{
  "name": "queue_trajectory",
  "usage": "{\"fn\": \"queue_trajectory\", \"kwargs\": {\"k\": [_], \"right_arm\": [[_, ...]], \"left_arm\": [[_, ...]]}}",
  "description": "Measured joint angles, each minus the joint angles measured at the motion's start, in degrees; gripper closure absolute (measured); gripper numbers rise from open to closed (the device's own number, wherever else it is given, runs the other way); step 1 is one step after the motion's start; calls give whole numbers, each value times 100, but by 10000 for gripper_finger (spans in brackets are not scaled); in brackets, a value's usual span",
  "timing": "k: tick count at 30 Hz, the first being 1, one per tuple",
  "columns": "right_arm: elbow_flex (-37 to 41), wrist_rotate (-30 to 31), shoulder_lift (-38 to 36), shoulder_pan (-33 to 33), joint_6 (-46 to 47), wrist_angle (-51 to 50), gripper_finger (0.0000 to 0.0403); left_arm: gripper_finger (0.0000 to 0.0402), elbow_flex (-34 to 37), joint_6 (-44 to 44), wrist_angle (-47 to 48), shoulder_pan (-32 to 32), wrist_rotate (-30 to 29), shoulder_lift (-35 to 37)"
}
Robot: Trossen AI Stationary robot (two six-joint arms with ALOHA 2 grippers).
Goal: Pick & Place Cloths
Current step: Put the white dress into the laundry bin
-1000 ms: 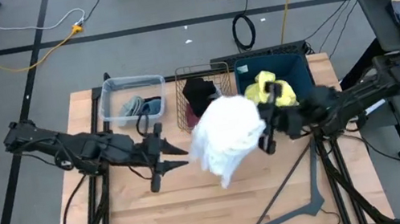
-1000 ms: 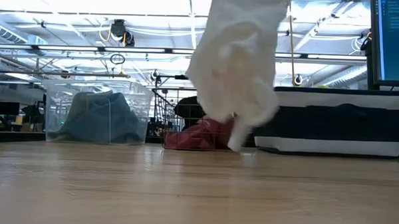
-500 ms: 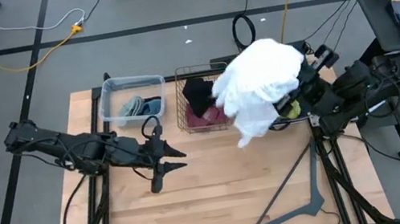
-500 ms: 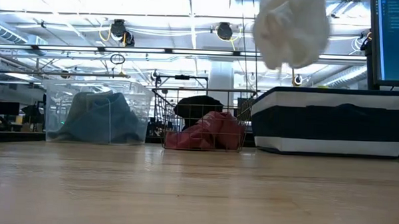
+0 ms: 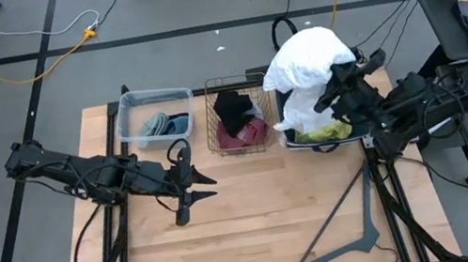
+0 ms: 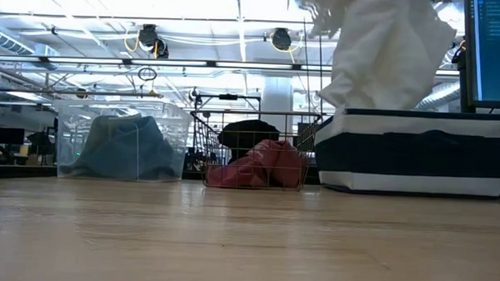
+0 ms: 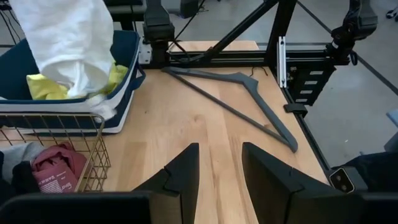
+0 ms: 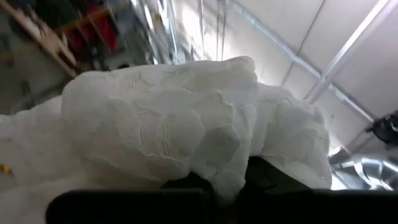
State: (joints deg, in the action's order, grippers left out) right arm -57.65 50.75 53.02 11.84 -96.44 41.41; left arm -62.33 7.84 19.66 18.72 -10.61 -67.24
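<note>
The right hand point(image 5: 339, 94) pinches the white cloth point(image 5: 304, 67) above the navy bin point(image 7: 15, 59). The left hand point(image 5: 197, 186) waits over the counter point(image 5: 250, 224), fingers spread.

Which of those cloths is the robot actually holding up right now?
The white cloth. The right gripper's jaws are shut on it, and it hangs over the navy bin. The yellow cloth and the others lie in their containers.

I count three bins point(image 5: 153, 116) on my counter point(image 5: 240, 225), seven cloths point(image 5: 305, 71), one hanger point(image 5: 350, 226), two claws point(image 5: 195, 183).
</note>
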Motion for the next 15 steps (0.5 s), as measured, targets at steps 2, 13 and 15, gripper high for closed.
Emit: {"fn": "queue_trajectory", "kwargs": {"k": [2,13,15], "right_arm": [[0,268,33,-76,-117,-4,386],[0,1543,76,-774,-942,55,386],[0,1705,76,-944,-968,49,386]], "left_arm": [[277,0,-2,0,1,0,0],[277,0,7,26,4,0,0],[277,0,13,28,4,0,0]]}}
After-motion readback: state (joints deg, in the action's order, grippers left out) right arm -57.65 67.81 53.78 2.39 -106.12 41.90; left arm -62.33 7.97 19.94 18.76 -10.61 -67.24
